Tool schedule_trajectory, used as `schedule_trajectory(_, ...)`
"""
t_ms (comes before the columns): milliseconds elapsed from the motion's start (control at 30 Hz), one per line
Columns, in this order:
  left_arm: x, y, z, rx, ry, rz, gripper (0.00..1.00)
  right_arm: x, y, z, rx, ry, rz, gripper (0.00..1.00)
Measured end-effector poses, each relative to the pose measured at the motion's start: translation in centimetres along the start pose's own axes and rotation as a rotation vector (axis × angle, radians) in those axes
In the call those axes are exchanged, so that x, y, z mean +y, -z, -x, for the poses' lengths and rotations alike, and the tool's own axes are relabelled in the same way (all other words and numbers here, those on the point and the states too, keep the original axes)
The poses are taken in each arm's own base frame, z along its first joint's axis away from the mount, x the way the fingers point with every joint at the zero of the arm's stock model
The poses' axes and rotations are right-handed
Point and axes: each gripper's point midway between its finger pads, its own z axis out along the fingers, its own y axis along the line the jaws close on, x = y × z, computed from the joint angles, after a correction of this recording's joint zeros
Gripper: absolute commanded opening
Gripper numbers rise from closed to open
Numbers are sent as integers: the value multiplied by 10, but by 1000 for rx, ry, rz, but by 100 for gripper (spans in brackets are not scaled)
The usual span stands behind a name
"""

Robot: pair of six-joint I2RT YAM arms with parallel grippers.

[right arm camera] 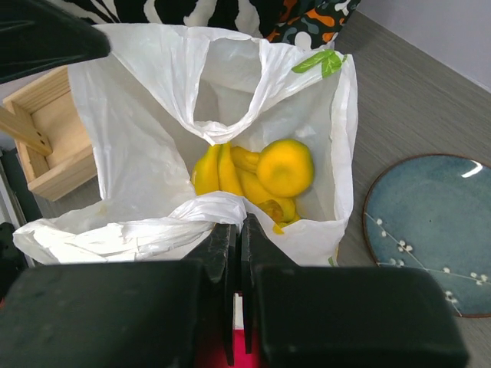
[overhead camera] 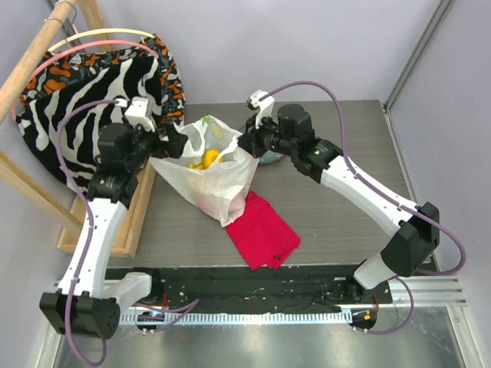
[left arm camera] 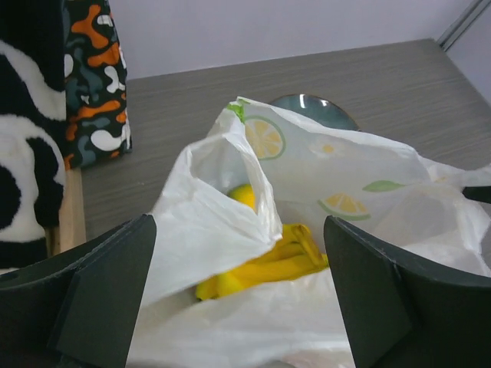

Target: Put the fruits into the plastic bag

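Right wrist view shows a bag (right arm camera: 138, 115) that looks flimsy and slippery, best held by its rim, where the right gripper (right arm camera: 238, 230) is pinched shut, while the left gripper (left arm camera: 238, 253) gapes wide, empty.

1. Zebra-striped fabric (overhead camera: 77, 107) with an orange-patterned patch hangs beyond the far left corner of the table (overhead camera: 345, 153).
2. A red cloth (overhead camera: 261, 230) lies folded toward the near edge.
3. A blue-grey plate (right arm camera: 430, 230) with white blossom sprigs sits near the far edge.
4. A wooden frame (overhead camera: 142, 207) lines the left edge.
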Motion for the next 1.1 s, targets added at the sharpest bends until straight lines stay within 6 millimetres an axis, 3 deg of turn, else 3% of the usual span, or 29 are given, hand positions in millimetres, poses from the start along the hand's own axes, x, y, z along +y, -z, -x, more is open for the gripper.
schedule_trajectory(100, 4, -21, -5, 39, -67, 2, 98, 1, -1, -6, 13, -3, 6, 1)
schedule_trajectory(333, 25, -64, -61, 241, -183, 47, 98, 2, -1, -13, 26, -7, 19, 1)
schedule_trajectory(433, 25, -71, -82, 308, -216, 44, 80, 2, -2, -17, 35, -10, 21, 1)
schedule_trajectory(467, 25, -72, -87, 325, -228, 45, 67, 2, -2, -18, 36, -10, 21, 1)
schedule_trajectory(533, 26, -73, -92, 345, -231, 54, 56, 2, -1, -17, 34, -8, 20, 1)
schedule_trajectory(600, 28, -73, -95, 365, -239, 70, 28, 1, -1, -16, 32, -4, 12, 1)
schedule_trajectory(667, 32, -74, -94, 374, -240, 90, 0, -2, -1, -16, 31, -1, 1, 1)
schedule_trajectory(800, 39, -73, -94, 398, -231, 138, 0, -9, 0, -6, 15, 7, -24, 1)
schedule_trajectory(900, 45, -69, -85, 398, -202, 191, 0, -15, -1, 22, -33, 25, -42, 1)
schedule_trajectory(1033, 56, -60, -45, 297, -79, 266, 0, -19, 0, 80, -144, 85, -61, 1)
schedule_trajectory(1100, 73, -41, -18, 207, 21, 329, 0, -19, 4, 105, -199, 117, -72, 1)
